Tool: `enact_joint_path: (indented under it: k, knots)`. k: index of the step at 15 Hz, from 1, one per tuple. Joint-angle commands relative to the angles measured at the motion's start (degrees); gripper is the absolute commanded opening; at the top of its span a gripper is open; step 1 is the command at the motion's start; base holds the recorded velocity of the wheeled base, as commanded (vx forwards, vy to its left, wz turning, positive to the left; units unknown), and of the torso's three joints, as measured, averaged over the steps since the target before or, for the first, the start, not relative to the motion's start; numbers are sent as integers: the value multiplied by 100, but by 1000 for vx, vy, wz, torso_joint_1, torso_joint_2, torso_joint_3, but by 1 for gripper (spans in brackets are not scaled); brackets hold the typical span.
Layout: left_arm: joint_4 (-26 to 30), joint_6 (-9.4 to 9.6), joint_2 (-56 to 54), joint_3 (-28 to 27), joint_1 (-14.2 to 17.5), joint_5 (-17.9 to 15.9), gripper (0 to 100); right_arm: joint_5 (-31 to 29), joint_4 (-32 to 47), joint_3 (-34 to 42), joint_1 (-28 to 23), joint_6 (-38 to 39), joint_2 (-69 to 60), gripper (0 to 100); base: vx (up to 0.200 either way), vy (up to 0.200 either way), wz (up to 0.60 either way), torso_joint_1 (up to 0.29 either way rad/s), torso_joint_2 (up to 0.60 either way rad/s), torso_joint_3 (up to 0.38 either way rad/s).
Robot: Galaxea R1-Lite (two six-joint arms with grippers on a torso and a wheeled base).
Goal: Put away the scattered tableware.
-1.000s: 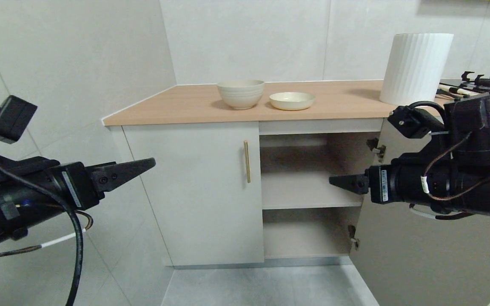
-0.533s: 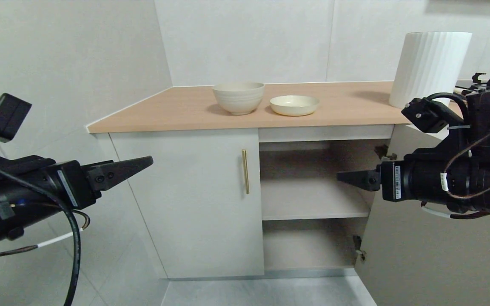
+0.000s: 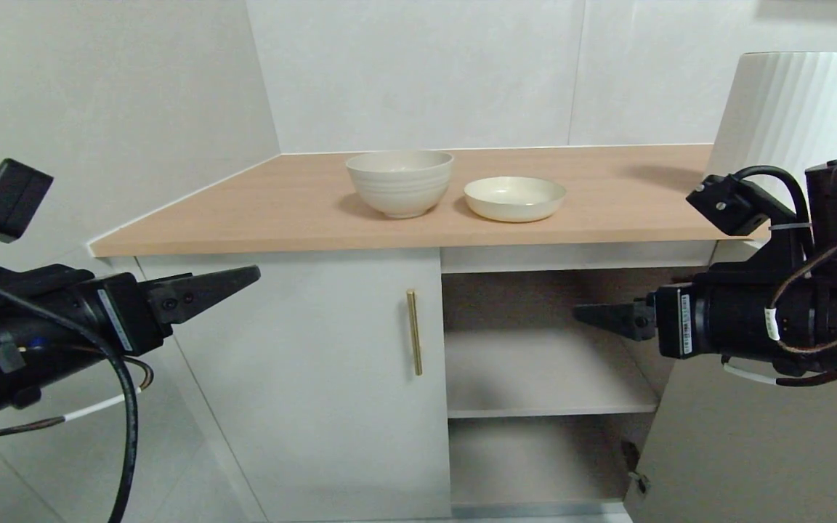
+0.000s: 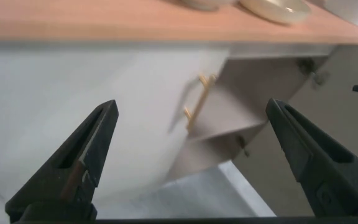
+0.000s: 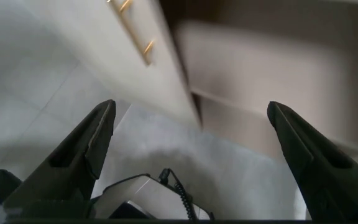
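left gripper (image 3: 248, 274) mid-left, arm level, jaws spread | right gripper (image 3: 584, 314) mid-right before open cabinet (image 3: 535, 378), jaws spread | bowl (image 3: 399, 181) and dish (image 3: 514, 197) side by side on countertop (image 3: 629, 207), upper centre

Left gripper (image 4: 191, 106) agape — cabinet (image 4: 73, 93) ahead.

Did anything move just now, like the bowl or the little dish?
Only the view shifted: the head camera moved closer to the cupboard. The bowl and dish sit side by side on the counter as before. The left gripper and right gripper stay open and empty.
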Motion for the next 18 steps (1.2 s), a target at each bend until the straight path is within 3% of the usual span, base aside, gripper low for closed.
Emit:
enact_joint_path:
  k: [1,10,18]
  knots:
    - [-1,-3,17,0,-1,-1,100,-2,-8,60,1,-12,-25,100,0,0,0,0,0,0]
    - [-168,-20,52,9,-1,8,100,-11,-149,139,10,-30,-16,100,0,0,0,0,0,0]
    - [-177,-20,237,26,-10,-1,100,-2,-149,165,1,-30,-7,100,0,0,0,102,-369,-281]
